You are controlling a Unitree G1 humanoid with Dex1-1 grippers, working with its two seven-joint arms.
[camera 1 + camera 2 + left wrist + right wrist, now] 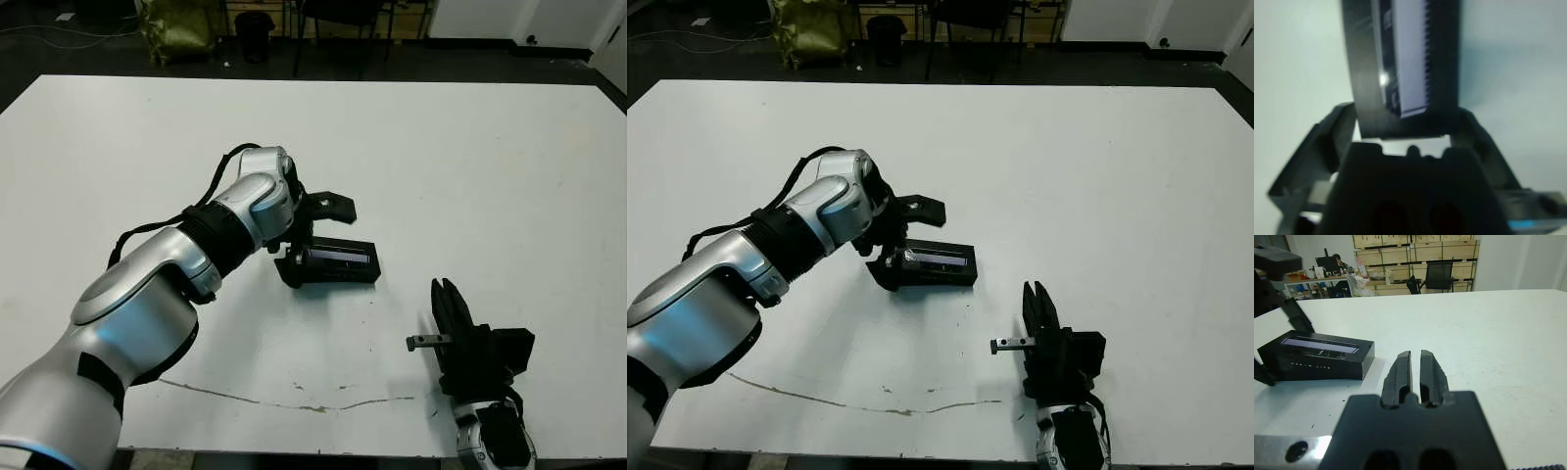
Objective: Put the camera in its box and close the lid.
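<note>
The box (333, 275) lies flat near the table's middle, and the lid (339, 256) with its pale strip sits on top of it. The camera is hidden from view. My left gripper (312, 238) is open, and its two fingers straddle the box's left end; in the left wrist view the box (1405, 63) stands between the spread fingers (1327, 142). My right gripper (448, 290) is shut and empty near the front right edge, a hand's width from the box (1322, 364).
A thin dark crack line (294, 401) runs along the white table (470, 157) near its front edge. Chairs and a yellow-green bag (181, 27) stand beyond the far edge. A person (1334, 259) sits far off in the background.
</note>
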